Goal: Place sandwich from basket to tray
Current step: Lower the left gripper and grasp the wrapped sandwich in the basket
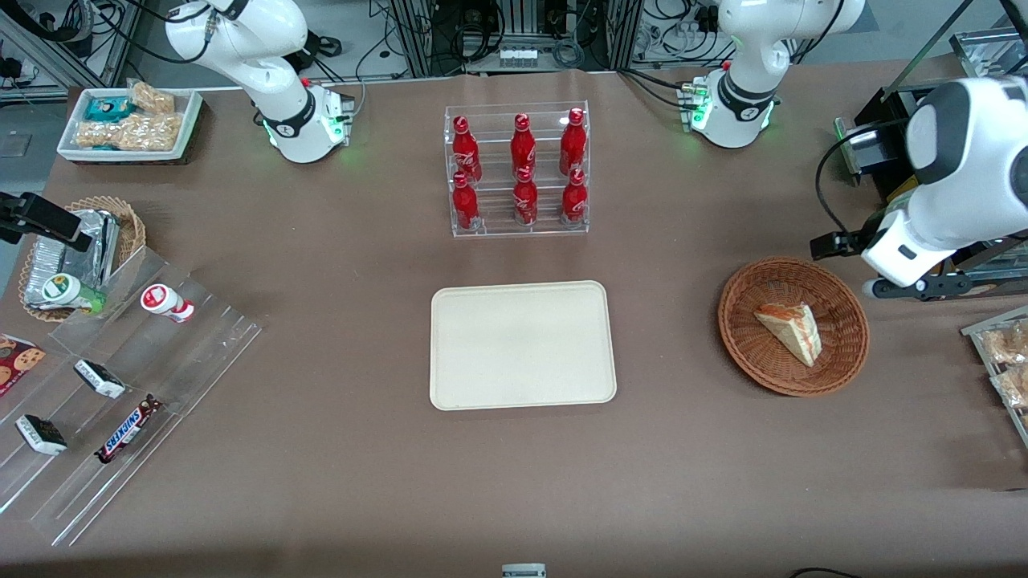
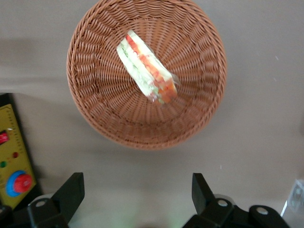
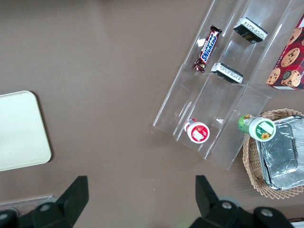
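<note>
- The sandwich [image 2: 147,66] lies inside the basket [image 2: 95,114], resting on the weave near the middle of the bowl, not yet lifted.
- The gripper [image 2: 135,197] hangs above the counter [image 1: 321,241] just outside the basket's rim, its fingers [image 2: 71,190] spread wide with nothing between them.
- From the gripper, the sandwich lies straight ahead, across the rim and toward the basket's centre; the reach probably needs a short advance before any descent.
- In the wrist view the wedge's long axis runs on a slant to the line joining the fingers, so a wrist turn seems called for to close across its narrow width.
- The tray [image 1: 522,345] sits bare beside the basket, toward the parked arm's end.
</note>
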Controlling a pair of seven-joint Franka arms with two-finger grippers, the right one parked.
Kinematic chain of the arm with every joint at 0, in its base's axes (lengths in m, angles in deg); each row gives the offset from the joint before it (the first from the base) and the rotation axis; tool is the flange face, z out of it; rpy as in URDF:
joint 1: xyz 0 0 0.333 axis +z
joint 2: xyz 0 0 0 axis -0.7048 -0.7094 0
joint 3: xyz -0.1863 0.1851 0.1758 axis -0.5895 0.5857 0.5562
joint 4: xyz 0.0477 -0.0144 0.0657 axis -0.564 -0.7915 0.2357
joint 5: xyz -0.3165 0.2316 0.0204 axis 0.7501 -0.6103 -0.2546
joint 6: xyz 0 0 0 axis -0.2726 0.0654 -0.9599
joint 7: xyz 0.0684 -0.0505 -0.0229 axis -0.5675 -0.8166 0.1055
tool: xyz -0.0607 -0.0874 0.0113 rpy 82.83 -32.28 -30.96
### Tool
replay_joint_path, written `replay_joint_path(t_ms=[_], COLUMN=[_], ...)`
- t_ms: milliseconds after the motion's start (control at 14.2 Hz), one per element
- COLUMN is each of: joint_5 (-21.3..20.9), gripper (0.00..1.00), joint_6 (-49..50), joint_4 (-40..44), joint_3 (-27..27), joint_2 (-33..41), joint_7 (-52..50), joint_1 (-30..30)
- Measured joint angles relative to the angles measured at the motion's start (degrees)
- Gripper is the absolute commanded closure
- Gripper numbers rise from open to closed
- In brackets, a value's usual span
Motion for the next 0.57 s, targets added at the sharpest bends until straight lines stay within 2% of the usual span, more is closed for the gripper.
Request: replay_joint_path(t_ms=[283, 565], joint_5=[0.0, 0.0], gripper=[0.0, 0.0], joint_6=[-11.86, -20.08], joint_4=[-6.68, -7.46], joint_3=[1.09, 1.86], joint_2=[-1.58, -5.52], joint_7=[-13.01, -25.54], joint_1=[0.03, 0.04])
